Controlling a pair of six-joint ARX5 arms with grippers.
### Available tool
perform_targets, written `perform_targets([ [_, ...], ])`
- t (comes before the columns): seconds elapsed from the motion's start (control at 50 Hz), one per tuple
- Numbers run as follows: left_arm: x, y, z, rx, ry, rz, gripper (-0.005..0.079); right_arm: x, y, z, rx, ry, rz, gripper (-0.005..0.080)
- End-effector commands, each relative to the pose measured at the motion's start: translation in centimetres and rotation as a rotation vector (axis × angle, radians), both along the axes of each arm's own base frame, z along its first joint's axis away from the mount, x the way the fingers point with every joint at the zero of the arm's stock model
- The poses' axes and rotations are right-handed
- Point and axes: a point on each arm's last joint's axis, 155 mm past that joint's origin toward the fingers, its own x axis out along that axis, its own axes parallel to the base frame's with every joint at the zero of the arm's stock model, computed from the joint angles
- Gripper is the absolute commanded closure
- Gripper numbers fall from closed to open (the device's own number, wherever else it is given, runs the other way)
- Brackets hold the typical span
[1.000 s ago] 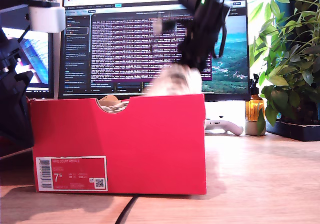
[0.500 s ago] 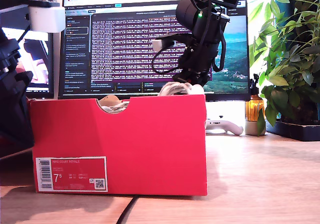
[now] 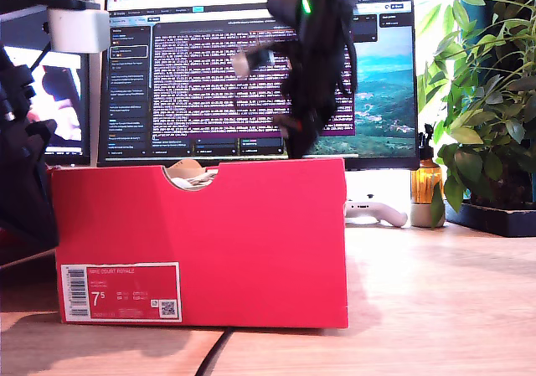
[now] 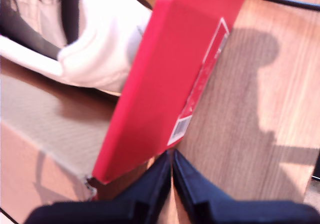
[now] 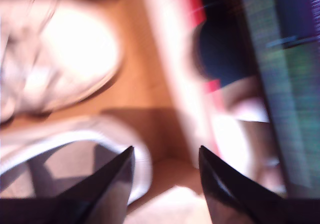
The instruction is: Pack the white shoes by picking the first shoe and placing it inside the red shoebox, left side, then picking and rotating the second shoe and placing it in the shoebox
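Observation:
The red shoebox (image 3: 201,242) stands at the front of the wooden table, its white label (image 3: 120,291) facing the exterior view. Above its back rim hovers my second gripper (image 3: 295,146), blurred; in its own view the second gripper (image 5: 165,159) is open and holds nothing. Below it, two white shoes lie inside the box, one toe (image 5: 65,59) and one shoe's rim (image 5: 75,144). My first gripper (image 4: 170,169) is shut and empty, right at the labelled wall (image 4: 150,84)'s corner, with a white shoe (image 4: 100,39) inside. The first arm (image 3: 21,175) is at the exterior view's left edge.
A large monitor (image 3: 209,66) stands just behind the box. A plant (image 3: 486,100), an amber bottle (image 3: 425,179) and a white game controller (image 3: 373,211) are at the exterior view's right. A black cable (image 3: 213,351) runs out from under the box front.
The white shoe seen above the box's back rim has dropped out of sight inside. The second arm has let go and swung up and toward the exterior view's left.

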Motion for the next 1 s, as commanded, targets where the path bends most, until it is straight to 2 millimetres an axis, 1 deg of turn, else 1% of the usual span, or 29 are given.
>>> perform_targets([
  [0.0, 0.0, -0.2, 0.0, -0.003, 0.001, -0.005, 0.0761, -0.5, 0.1, 2.8, 0.039, -0.029, -0.026, 0.0604],
  [0.04, 0.0, -0.2, 0.0, -0.002, 0.002, -0.005, 0.0761, -0.6, 0.2, 4.3, 0.07, -0.044, -0.047, 0.0769],
  [0.06, 0.0, -0.2, 0.0, -0.001, 0.001, -0.004, 0.0761, -0.9, 0.0, 4.8, 0.076, -0.038, -0.059, 0.077],
  [0.08, 0.0, -0.2, 0.0, -0.001, 0.001, -0.004, 0.0761, -1.1, 0.0, 5.4, 0.096, -0.038, -0.077, 0.0744],
  [0.16, -0.1, 0.0, -0.1, 0.008, 0.004, -0.002, 0.0761, -1.5, -0.3, 8.0, 0.188, -0.052, -0.154, 0.0757],
  [0.22, -0.2, 0.4, -0.2, 0.026, 0.007, 0.005, 0.0761, -2.0, -0.6, 9.5, 0.234, -0.054, -0.194, 0.0757],
  [0.28, -0.4, 1.0, -0.4, 0.043, 0.015, 0.023, 0.0761, -2.4, -1.4, 10.6, 0.26, -0.059, -0.221, 0.0757],
  [0.34, -0.5, 1.5, -0.3, 0.052, 0.017, 0.041, 0.0761, -2.8, -2.5, 11.2, 0.268, -0.054, -0.246, 0.0757],
  [0.42, -0.8, 1.7, 0.3, 0.019, 0.02, 0.092, 0.0761, -3.5, -3.9, 10.9, 0.285, 0.0, -0.281, 0.0757],
  [0.46, -0.9, 1.7, 0.7, 0.002, 0.012, 0.102, 0.0761, -3.8, -5.1, 10.3, 0.284, 0.038, -0.31, 0.0757],
  [0.48, -0.9, 1.8, 0.9, -0.011, 0.011, 0.118, 0.0761, -4.1, -5.3, 9.9, 0.309, 0.074, -0.33, 0.0757],
  [0.52, -1.0, 1.8, 1.4, -0.03, 0.001, 0.128, 0.0761, -4.4, -6.5, 9.2, 0.32, 0.126, -0.362, 0.0757],
  [0.6, -1.3, 2.0, 2.5, -0.078, -0.012, 0.162, 0.0761, -5.3, -8.3, 7.9, 0.362, 0.24, -0.392, 0.0757],
  [0.68, -1.9, 1.6, 3.5, -0.163, 0.001, 0.197, 0.0761, -5.1, -9.4, 7.5, 0.439, 0.297, -0.426, 0.0757],
  [0.8, -2.4, 0.2, 5.4, -0.297, 0.003, 0.182, 0.0761, -4.5, -12.3, 7.3, 0.47, 0.311, -0.508, 0.0757],
  [0.9, -1.5, -0.5, 7.2, -0.388, -0.04, 0.177, 0.0761, -4.3, -13.3, 6.8, 0.475, 0.316, -0.543, 0.0757],
  [0.98, -0.3, -0.2, 8.2, -0.431, -0.077, 0.213, 0.0762, -4.4, -13.9, 5.9, 0.466, 0.338, -0.566, 0.0757],
])
